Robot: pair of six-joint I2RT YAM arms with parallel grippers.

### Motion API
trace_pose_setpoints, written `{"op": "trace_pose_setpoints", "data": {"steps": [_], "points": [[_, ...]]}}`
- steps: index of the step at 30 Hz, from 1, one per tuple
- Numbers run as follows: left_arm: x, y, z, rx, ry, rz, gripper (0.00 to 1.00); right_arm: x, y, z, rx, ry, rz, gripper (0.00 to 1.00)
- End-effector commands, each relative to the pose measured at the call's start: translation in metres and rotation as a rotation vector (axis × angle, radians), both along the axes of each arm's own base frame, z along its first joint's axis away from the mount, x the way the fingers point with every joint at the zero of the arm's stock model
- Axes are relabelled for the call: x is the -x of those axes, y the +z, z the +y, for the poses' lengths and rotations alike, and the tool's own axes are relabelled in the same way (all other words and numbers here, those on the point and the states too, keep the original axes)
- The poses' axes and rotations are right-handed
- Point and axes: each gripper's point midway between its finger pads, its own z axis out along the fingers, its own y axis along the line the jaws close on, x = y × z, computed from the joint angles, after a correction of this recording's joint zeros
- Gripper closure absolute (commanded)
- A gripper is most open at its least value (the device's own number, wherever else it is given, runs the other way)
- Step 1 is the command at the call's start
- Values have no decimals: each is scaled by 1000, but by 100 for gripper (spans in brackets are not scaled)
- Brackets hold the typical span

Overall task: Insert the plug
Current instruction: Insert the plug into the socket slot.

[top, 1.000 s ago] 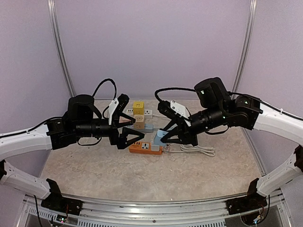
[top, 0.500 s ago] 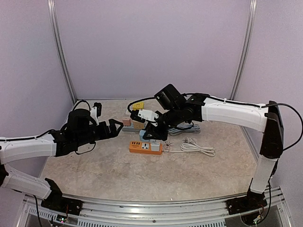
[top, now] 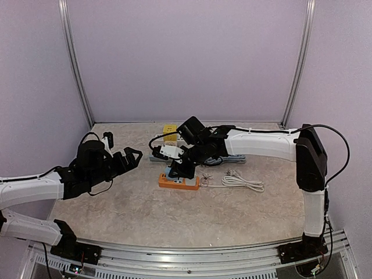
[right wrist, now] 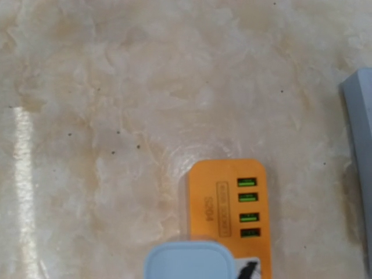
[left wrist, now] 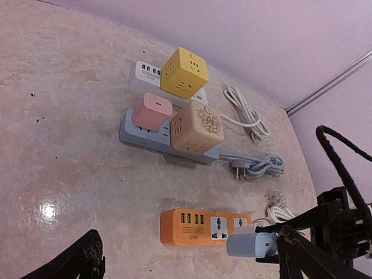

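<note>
1. Hanging just above the left-middle part of the orange power strip (left wrist: 195, 228), the pale blue plug (left wrist: 251, 244) is not yet seated. From the left wrist view it looks lifted off the strip's face, though I cannot tell whether its pins touch.
2. The right claw (top: 179, 170) is clamped on the plug from the right. I judge this grip keeps the body level so the pins can go straight down into a socket.
3. The right wrist view looks down past the plug onto the strip, with the 4 green USB ports beyond it. That suits lining the plug up over the socket next to them.
4. The left claw (top: 131, 158) hovers well to the left, fingers spread and holding nothing. It seems parked out of the way, though it could brace the strip if the strip slides under the push.
5. The strip lies loose on the desk (left wrist: 70, 174), so a skewed push could shift or tip it.
6. Farther back sits a grey strip (left wrist: 145, 138) carrying a pink adapter (left wrist: 152, 111) and a tan cube (left wrist: 196, 128).
7. Behind that, a yellow cube (left wrist: 184, 72) sits on a white strip (left wrist: 144, 74).
8. A white cable (left wrist: 244, 110) and a grey cable (left wrist: 258, 168) lie to the right. None of these blocks the path down.
</note>
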Motion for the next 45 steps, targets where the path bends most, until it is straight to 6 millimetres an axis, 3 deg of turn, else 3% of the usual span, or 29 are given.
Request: {"op": "trace_pose_setpoints", "data": {"steps": [1, 9, 30, 45], "points": [[1, 3, 5, 13, 14, -16, 1, -7, 0, 1, -36, -17, -42, 100], [1, 0, 2, 20, 6, -10, 1, -11, -20, -4, 4, -36, -53, 100], [2, -4, 1, 28, -1, -8, 1, -21, -38, -19, 44, -70, -58, 100], [-2, 6, -2, 21, -4, -20, 1, -10, -51, -19, 63, -13, -10, 100]]}}
